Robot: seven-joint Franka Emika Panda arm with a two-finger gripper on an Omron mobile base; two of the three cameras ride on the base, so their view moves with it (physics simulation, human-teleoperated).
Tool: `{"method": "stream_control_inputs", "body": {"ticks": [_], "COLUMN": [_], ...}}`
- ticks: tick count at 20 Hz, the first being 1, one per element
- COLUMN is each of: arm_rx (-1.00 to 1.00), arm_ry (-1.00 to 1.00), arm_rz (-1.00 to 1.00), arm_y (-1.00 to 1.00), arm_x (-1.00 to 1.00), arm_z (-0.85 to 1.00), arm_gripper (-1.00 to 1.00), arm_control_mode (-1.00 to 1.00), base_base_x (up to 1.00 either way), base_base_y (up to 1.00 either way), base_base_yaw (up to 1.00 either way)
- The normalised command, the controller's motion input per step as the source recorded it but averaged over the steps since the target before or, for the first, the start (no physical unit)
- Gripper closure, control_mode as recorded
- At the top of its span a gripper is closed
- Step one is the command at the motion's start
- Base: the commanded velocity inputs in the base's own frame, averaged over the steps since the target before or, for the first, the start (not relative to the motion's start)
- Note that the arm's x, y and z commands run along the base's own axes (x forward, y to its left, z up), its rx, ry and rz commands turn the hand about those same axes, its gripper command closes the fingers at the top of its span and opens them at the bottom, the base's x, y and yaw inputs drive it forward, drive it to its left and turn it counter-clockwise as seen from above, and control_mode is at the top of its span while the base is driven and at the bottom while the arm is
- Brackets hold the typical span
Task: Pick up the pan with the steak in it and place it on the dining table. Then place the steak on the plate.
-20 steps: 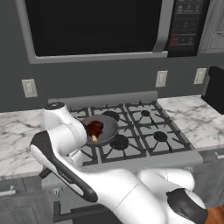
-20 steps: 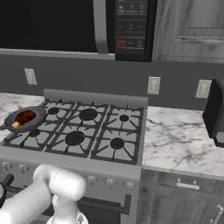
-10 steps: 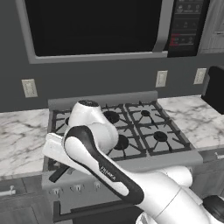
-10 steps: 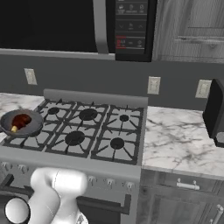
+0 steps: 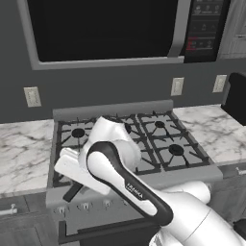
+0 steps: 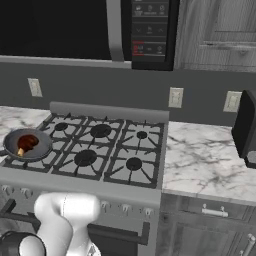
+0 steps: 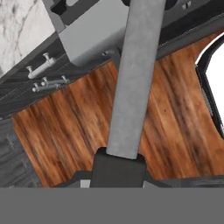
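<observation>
The pan (image 6: 27, 145), small, round and dark grey, is level over the front left corner of the stove (image 6: 100, 150). The steak (image 6: 26, 143), a dark reddish lump with an orange spot, lies inside it. In the hand view my gripper (image 7: 118, 165) is shut on the pan's long handle (image 7: 131, 78), which runs straight up from between the fingertips. In the left base view my white arm (image 5: 115, 163) bends over the stove's left side and hides the pan. The dining table and the plate are out of view.
Marble counters (image 6: 200, 155) flank the stove on both sides. A microwave (image 5: 105, 29) hangs above it, and a dark appliance (image 6: 246, 130) stands on the right counter. The wooden floor (image 7: 65, 131) and drawer fronts lie below the hand.
The arm has swung across the stove's left side and now covers the pan in the left base view. The pan has shifted slightly toward the stove's front edge, with the steak still inside.
</observation>
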Motion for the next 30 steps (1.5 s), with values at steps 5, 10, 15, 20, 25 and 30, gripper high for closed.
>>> {"method": "stream_control_inputs", "body": {"ticks": [5,10,15,20,25,30], "arm_rx": [0.00,0.00,0.00,0.00,0.00,0.00], "arm_ry": [-0.01,0.00,0.00,0.00,0.00,0.00], "arm_rz": [0.00,0.00,0.00,0.00,0.00,0.00], "arm_y": [0.00,0.00,0.00,0.00,0.00,0.00], "arm_x": [-0.11,0.00,0.00,0.00,0.00,0.00], "arm_z": [-0.03,0.00,0.00,0.00,0.00,0.00], "arm_gripper": [1.00,1.00,1.00,1.00,1.00,1.00], "arm_control_mode": [1.00,1.00,1.00,1.00,1.00,1.00], "base_base_x": [-0.67,-0.94,-0.62,-0.11,-0.08,-0.08], "base_base_y": [-0.01,-0.01,0.00,0.00,0.00,0.00], "base_base_yaw": [0.04,0.08,0.27,0.49,0.49,0.50]}}
